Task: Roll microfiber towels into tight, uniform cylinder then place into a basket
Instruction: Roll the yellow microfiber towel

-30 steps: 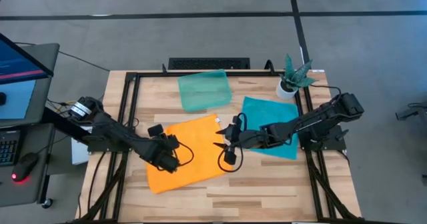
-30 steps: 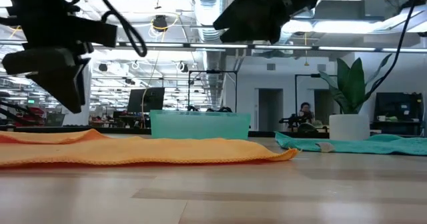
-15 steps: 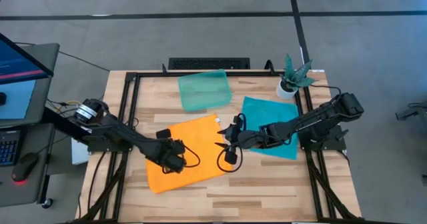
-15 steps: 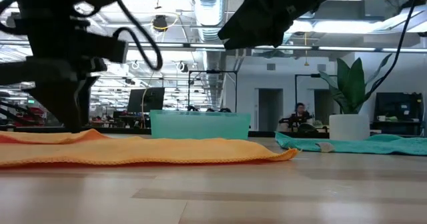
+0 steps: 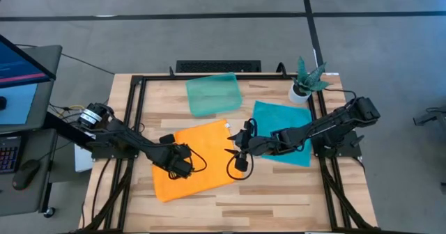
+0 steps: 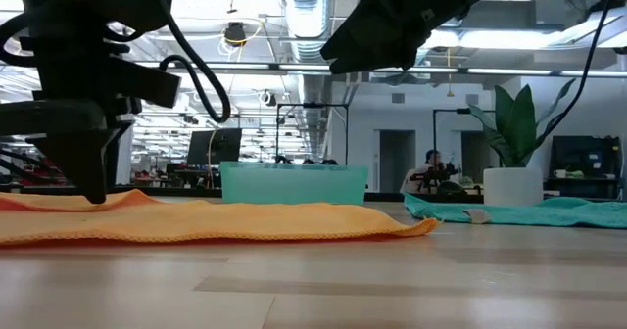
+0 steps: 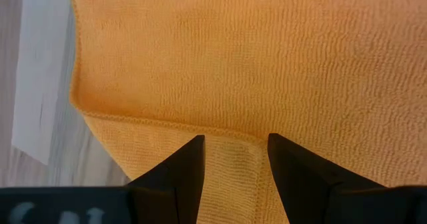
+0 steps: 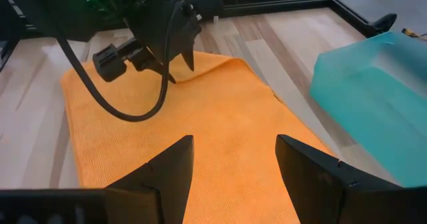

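Note:
The orange towel lies spread flat on the table's middle, with a low fold along its left edge. My left gripper points down over that left part. Its open fingers straddle a strip of cloth just behind the fold, tips at the cloth's surface. My right gripper hovers open above the towel's right edge, touching nothing. The teal towel lies flat at the right, under the right arm. The pale-green basket stands at the far middle. My left gripper comes from above, fingers pointing down, at the orange towel's left part beside the folded edge. I cannot tell whether the tips touch the cloth or stand just over it. Nothing is pinched, and the towel lies on the table.
A small white pot with a green plant stands at the far right corner. Black frame rails run along the table's left, right and far sides. Bare wood lies along the near edge.
My left gripper has come down onto the orange towel's left part and tipped more steeply downward, its fingers staying open. The towel has not moved.

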